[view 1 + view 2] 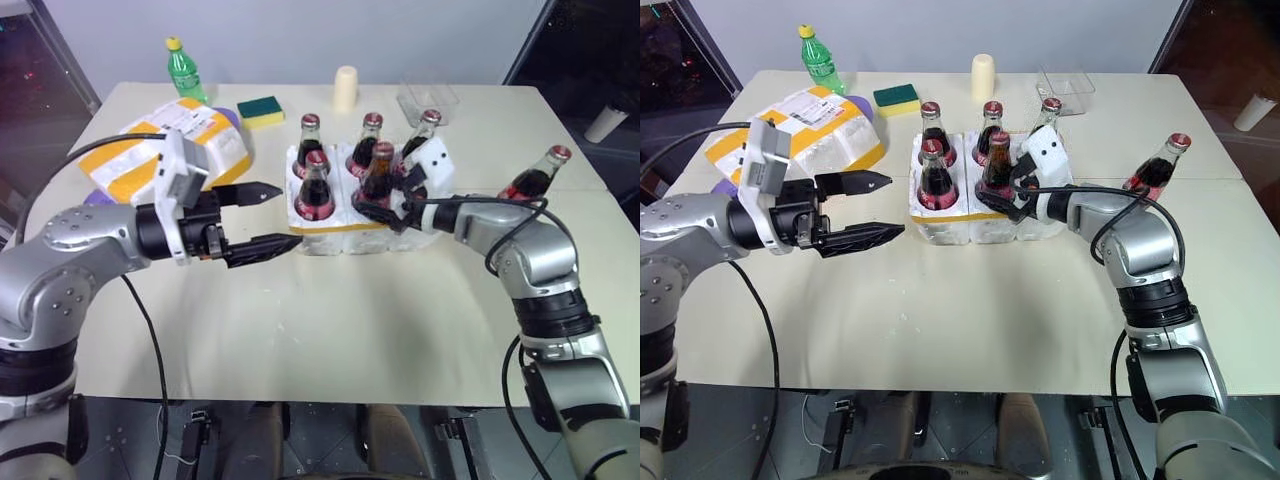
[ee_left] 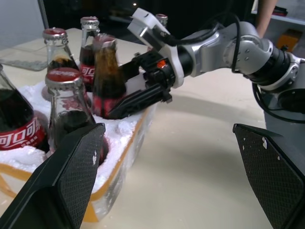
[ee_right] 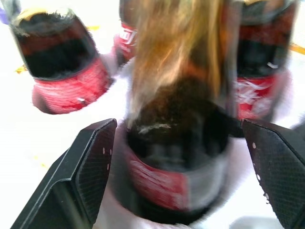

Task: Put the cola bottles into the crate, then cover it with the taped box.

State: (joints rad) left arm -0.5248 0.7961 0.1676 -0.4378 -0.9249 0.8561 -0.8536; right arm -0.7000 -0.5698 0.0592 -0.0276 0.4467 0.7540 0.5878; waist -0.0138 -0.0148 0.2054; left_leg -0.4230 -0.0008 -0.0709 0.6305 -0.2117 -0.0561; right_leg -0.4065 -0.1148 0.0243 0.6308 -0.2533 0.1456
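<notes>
The crate (image 1: 325,240), a low white foam tray with a yellow band, sits mid-table. It holds several cola bottles: three in the back row (image 1: 372,130) and two in front (image 1: 315,190). My right gripper (image 1: 385,205) is open, its fingers on either side of the front middle bottle (image 3: 176,157) with a gap on each side. One more cola bottle (image 1: 535,178) stands on the table to the right of the crate. My left gripper (image 1: 290,214) is open and empty, pointing at the crate's left end. The taped box (image 1: 165,150) lies at the back left.
A green plastic bottle (image 1: 183,68), a green-and-yellow sponge (image 1: 260,110), a cream cylinder (image 1: 345,88) and a clear plastic tub (image 1: 428,100) stand along the far edge. A white cup (image 1: 605,122) stands off to the right. Black cables trail from both arms.
</notes>
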